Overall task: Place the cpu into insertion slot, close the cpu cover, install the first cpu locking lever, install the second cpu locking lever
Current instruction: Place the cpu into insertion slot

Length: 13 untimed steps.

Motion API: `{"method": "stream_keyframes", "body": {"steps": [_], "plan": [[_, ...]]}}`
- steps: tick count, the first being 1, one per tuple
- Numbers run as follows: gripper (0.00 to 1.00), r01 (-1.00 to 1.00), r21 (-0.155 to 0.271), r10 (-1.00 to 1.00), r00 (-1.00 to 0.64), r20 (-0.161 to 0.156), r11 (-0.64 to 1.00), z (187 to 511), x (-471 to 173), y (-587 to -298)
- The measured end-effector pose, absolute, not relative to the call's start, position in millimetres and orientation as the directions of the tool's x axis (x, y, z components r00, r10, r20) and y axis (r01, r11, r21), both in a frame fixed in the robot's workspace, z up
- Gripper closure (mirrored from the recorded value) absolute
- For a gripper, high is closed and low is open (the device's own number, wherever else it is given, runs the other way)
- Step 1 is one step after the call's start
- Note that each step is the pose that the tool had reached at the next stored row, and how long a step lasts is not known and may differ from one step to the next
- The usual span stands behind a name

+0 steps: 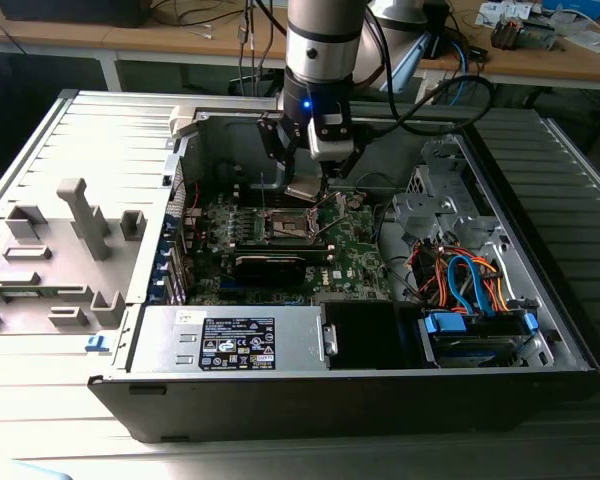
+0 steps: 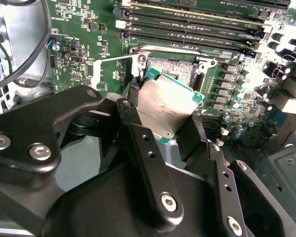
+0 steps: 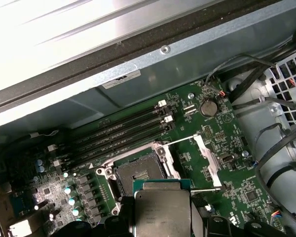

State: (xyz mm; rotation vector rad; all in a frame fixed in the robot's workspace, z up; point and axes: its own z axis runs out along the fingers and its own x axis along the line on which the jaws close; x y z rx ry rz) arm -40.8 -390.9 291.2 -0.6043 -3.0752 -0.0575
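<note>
**Claw pinching the cpu over the open slot**

Claw [image 1: 311,186] hangs inside the case [image 1: 540,300], its two black fingers [image 2: 129,106] pressed against opposite edges of the cpu [image 2: 165,106]. The cpu is tilted, silvery top and green rim showing, and is not seated. In the first wrist view the cpu [image 3: 160,212] sits between the fingers just beside the slot [image 3: 135,173].

The slot [image 2: 175,69] lies bare on the green board [image 1: 360,250], its dark centre uncovered. The cover [image 3: 207,155] stands swung open, lying off the slot's side away from the capacitors [image 3: 69,190]; in the second wrist view the cover [image 2: 113,74] is a pale frame next to the slot.

Long memory slots [image 3: 118,131] run along the slot's far side, toward the case wall. A coin cell [image 3: 208,106] sits near their end.

A white strip label [image 3: 121,79] is stuck on that wall, its print too small to make out. Along the case's near edge in the exterior view, the power supply [image 1: 170,340] carries a printed label [image 1: 237,342].
</note>
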Motion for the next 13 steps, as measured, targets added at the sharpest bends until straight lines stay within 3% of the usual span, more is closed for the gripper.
{"method": "stream_keyframes", "body": {"steps": [13], "plan": [[0.45, 0.422, 0.034, 0.422, -0.906, 0.014, 0.906, 290.4, -40.8, -390.9]]}}
